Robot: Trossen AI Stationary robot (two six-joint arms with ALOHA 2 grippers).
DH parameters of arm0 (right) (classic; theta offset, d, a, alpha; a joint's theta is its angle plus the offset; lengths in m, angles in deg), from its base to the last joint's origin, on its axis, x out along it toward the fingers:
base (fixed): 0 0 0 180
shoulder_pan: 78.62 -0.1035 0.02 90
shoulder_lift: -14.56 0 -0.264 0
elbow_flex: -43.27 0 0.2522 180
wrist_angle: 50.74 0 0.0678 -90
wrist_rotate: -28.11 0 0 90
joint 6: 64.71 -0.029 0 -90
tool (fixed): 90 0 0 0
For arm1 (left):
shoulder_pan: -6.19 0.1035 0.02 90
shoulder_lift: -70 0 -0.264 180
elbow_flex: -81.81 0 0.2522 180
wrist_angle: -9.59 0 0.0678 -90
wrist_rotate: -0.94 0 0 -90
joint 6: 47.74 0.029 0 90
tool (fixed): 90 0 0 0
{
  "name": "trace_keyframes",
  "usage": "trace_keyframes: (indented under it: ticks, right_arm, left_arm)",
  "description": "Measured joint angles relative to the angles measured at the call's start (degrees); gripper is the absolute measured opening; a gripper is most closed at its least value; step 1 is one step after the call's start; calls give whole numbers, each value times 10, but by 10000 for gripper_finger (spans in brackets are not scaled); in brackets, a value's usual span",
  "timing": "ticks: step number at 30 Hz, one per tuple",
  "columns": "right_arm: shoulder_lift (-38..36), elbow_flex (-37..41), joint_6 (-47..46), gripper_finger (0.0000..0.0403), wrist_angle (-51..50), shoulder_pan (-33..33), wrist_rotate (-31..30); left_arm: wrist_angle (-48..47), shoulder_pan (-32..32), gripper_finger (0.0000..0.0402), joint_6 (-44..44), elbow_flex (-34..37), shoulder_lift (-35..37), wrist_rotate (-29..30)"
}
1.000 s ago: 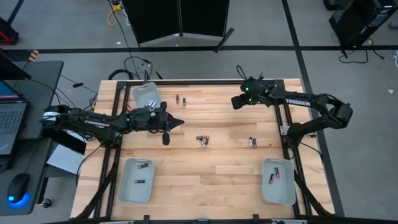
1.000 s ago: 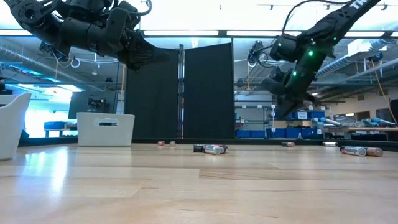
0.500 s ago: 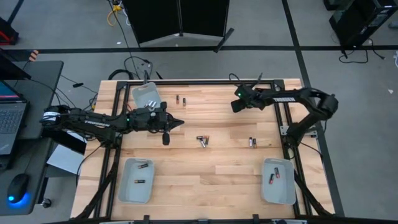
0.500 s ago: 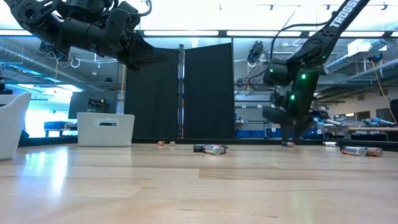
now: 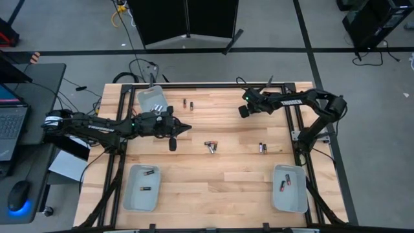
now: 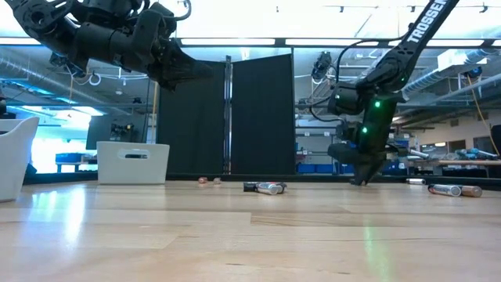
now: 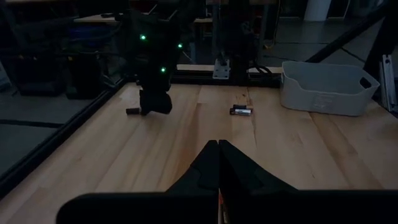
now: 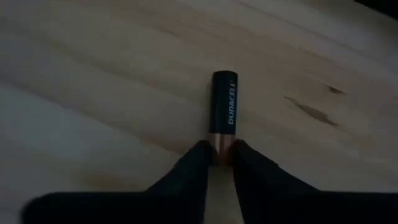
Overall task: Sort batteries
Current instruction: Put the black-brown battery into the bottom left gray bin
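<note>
Right gripper [image 8: 221, 158]: my fingertips pinch the copper end of a Duracell battery [image 8: 224, 102] lying flat on the table [image 8: 93, 74].
Left gripper [image 7: 219, 146]: fingers closed together, empty, hovering mid-table.
Surroundings: loose batteries [image 5: 211, 146] at centre; grey tray [image 5: 152, 98] far left.
</note>
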Motion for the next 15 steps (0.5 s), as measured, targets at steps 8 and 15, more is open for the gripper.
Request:
trace_keyframes:
  ticks: [8,15]
  right_arm:
    - [-78,9,49,52,43,-87,33]
    - [-101,78,90,52,366,-214,64]
  left_arm:
    - [42,0,8,-30,0,0,-9]
    - [77,0,8,-66,0,0,-12]
